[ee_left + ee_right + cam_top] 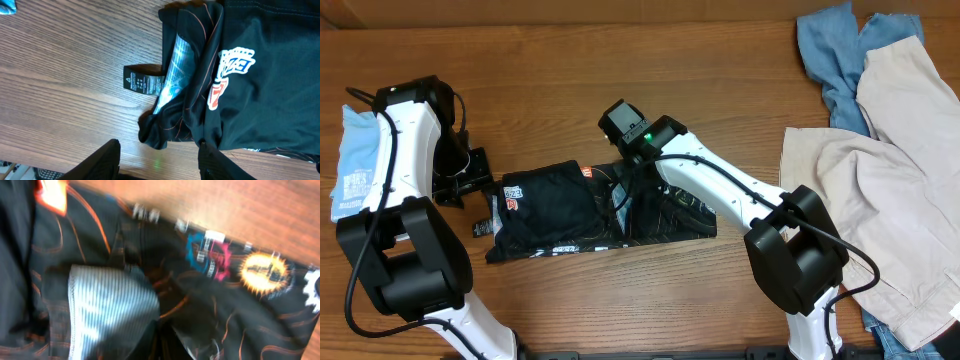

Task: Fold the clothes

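Overhead looks straight down; 2 wrist views close on black garment (555,210).

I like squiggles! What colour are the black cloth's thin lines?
Orange, on the black cloth; right wrist view shows best.

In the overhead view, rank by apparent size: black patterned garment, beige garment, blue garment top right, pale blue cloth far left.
1. Beige fabric garment.
2. Black patterned garment.
3-4. Blue garment and pale blue cloth: look alike, both partly covered, so unranked.
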